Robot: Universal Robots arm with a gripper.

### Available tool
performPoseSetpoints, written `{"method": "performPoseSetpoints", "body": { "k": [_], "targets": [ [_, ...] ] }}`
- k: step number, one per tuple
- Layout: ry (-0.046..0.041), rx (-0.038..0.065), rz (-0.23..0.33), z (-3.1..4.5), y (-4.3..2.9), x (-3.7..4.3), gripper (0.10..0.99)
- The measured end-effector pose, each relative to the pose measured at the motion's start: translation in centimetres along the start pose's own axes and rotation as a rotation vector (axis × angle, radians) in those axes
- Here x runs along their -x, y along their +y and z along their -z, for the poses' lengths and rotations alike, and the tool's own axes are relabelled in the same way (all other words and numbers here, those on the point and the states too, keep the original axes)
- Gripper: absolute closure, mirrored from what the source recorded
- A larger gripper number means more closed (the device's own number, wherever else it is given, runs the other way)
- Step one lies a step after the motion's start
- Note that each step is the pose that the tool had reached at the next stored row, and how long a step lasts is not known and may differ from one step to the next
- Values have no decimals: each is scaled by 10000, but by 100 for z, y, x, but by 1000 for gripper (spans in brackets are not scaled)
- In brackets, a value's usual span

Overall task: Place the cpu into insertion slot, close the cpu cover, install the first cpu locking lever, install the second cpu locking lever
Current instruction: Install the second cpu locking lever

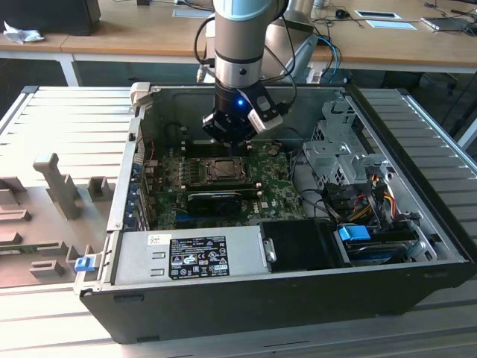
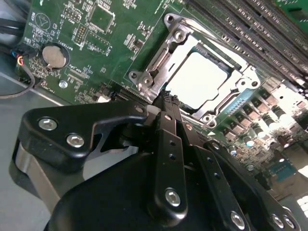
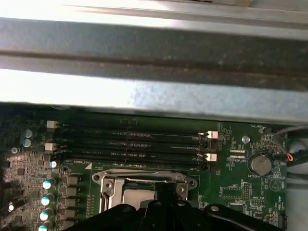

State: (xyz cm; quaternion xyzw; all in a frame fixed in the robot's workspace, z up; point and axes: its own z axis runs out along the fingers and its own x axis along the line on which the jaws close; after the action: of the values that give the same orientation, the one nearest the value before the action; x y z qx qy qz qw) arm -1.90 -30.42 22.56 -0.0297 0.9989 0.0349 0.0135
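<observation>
The black gripper (image 2: 166, 98) fills the foreground of the second wrist view, its linkage plates and screw heads close to the lens and its fingers drawn together into one narrow tip with nothing between them. That tip sits at the edge of the insertion slot (image 2: 199, 79), just beside the silvery corner bracket of the cpu cover (image 2: 159, 60). The cover lies flat as a metal frame around the socket, and the cpu (image 2: 195, 79) shows through its square window as a pale, bright face seated in the slot. Green motherboard (image 2: 86, 48) surrounds the socket, with a round coin cell battery (image 2: 54, 56) off to one side and long dark memory slots (image 2: 250, 24) on the other.

In the first wrist view the gripper (image 3: 161, 195) stands over the cover frame (image 3: 144, 180), with the memory slots (image 3: 130, 144) beyond and the battery (image 3: 260, 164) near a grey chassis wall (image 3: 154, 96).

In the exterior view the arm (image 1: 240, 60) reaches straight down into the open computer case (image 1: 246, 298), the gripper (image 1: 237, 145) at the far edge of the socket (image 1: 218, 170), a black card (image 1: 216, 200) lying just nearer the camera
</observation>
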Motion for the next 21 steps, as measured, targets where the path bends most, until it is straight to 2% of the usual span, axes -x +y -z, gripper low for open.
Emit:
{"method": "performPoseSetpoints", "body": {
  "k": [3,4,7,9,14,17,21],
  "targets": [
    [1,-1,-1,21,-64,-9,980],
    [-1,0,-2,82,-64,-9,980],
    [-1,2,1,133,-65,-10,980],
    [1,1,1,135,-81,-16,980],
    [0,1,0,133,-218,-38,980],
    [-1,1,0,138,-250,-46,980],
    [0,1,0,185,-261,-46,980]
  ]
}}
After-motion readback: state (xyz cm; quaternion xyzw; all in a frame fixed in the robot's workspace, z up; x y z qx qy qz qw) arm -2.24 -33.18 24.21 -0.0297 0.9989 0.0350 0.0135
